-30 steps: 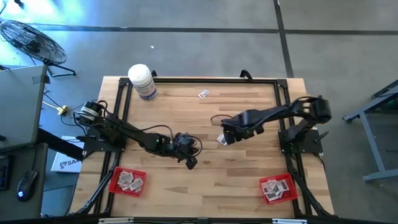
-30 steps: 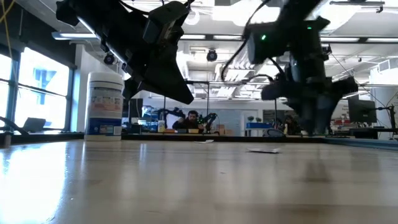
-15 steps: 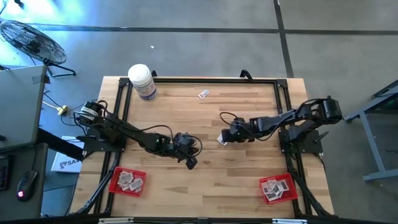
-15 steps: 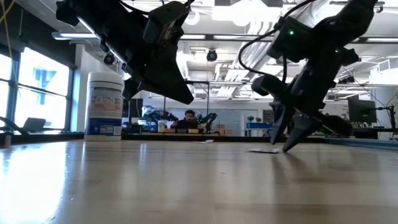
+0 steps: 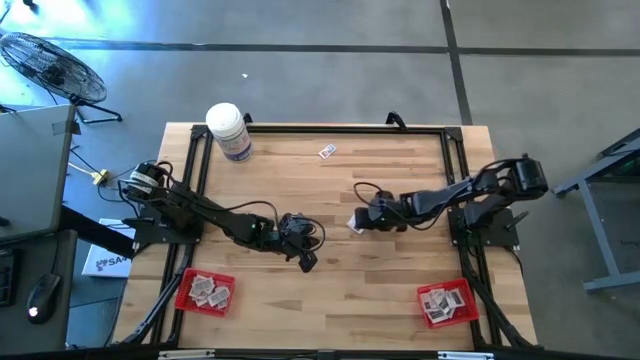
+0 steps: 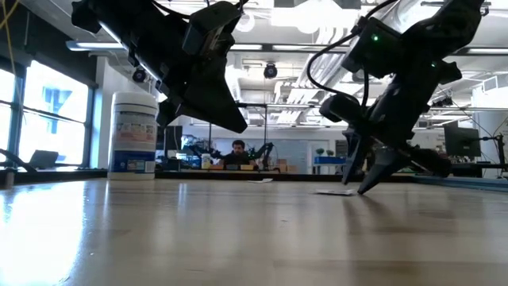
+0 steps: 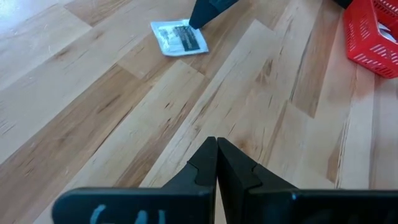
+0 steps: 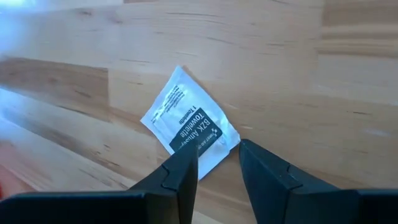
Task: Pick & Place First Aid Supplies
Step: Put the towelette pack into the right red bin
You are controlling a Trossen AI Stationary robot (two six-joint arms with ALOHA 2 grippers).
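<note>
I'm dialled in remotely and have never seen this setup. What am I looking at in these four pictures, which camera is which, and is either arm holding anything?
Two dark robot arms work at a wooden table. One picture looks straight down from above, one looks level across the tabletop, and two come from cameras on the arms' wrists.

The right gripper is open and low over a white packet lying flat mid-table; its fingertips straddle one corner, and nothing is held yet. The left gripper is shut, empty, and waits above bare wood nearer the front.

Another packet lies near the far edge. A left red tray and a right red tray, at the front corners, each hold packets. The white bottle stands at the back left.
</note>
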